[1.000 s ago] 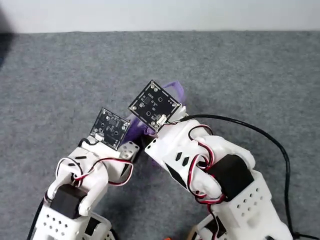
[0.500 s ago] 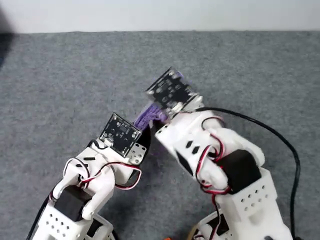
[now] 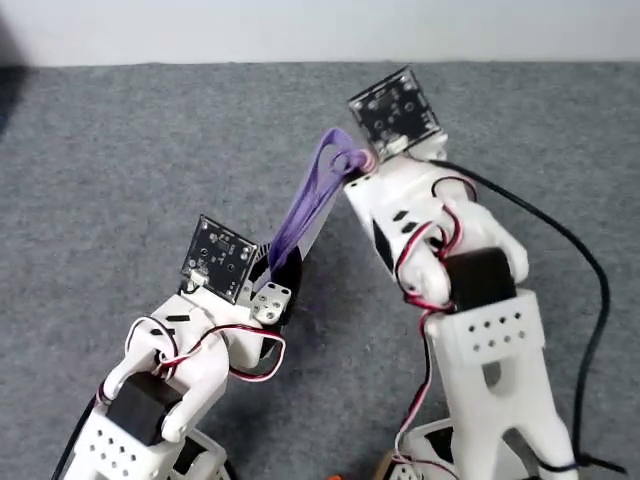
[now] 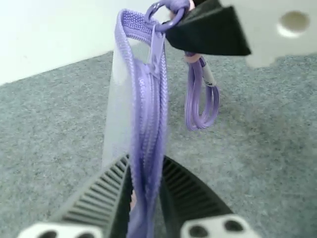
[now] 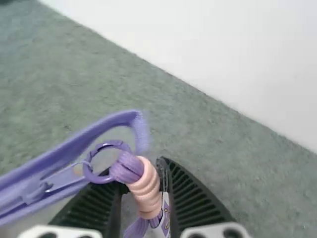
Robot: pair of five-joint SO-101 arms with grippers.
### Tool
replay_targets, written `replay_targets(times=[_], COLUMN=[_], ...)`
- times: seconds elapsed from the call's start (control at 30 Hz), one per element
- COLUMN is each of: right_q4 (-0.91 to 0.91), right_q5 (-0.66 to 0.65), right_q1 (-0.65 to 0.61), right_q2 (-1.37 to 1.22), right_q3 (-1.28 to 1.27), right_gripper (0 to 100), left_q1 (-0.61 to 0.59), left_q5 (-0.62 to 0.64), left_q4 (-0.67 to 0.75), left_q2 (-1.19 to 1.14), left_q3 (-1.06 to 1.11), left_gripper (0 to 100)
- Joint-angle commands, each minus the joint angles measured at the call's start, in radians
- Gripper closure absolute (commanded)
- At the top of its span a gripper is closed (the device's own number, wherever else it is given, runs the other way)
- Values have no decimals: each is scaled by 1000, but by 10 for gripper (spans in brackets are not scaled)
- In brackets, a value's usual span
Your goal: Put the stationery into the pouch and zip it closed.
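While our left fingers [image 4: 96, 201] clamp pouch [image 3: 303, 215] at 7 o'clock end, we see right fingers [image 5: 193, 198] pinching zip pull [image 5: 126, 171] at 1 o'clock end; pouch long axis stretches between, over surface [image 3: 120, 150].

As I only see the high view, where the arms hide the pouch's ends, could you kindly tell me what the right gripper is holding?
Observer: The right gripper is shut on a pink ribbed bead, strung on the purple cord tied to the zip pull's purple ring.
Operator: And the left gripper, please?
Observer: The left gripper pinches the purple zip edge of the translucent plastic pouch.
Operator: Is anything dangling?
Observer: Yes, a loop of that purple cord hangs free beneath the right gripper.
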State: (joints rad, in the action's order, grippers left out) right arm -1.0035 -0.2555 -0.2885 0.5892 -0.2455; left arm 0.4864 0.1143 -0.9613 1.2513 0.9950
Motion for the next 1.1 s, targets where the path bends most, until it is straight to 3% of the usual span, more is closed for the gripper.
replay_targets(times=[0.0, 0.4, 0.93, 1.07], right_q4=[71, 424, 435, 398], right_q5=[32, 29, 25, 23], right_q1=[79, 229, 245, 275], right_q2=[-25, -292, -351, -334], right_q3=[9, 14, 14, 11], right_gripper=[991, 991, 991, 991], left_q1=[5, 11, 5, 3], left_q5=[18, 18, 18, 61], left_q4=[-26, -63, -68, -106], left_q2=[17, 17, 15, 17], left_q3=[-47, -87, -82, -104], left_gripper=[991, 991, 983, 862])
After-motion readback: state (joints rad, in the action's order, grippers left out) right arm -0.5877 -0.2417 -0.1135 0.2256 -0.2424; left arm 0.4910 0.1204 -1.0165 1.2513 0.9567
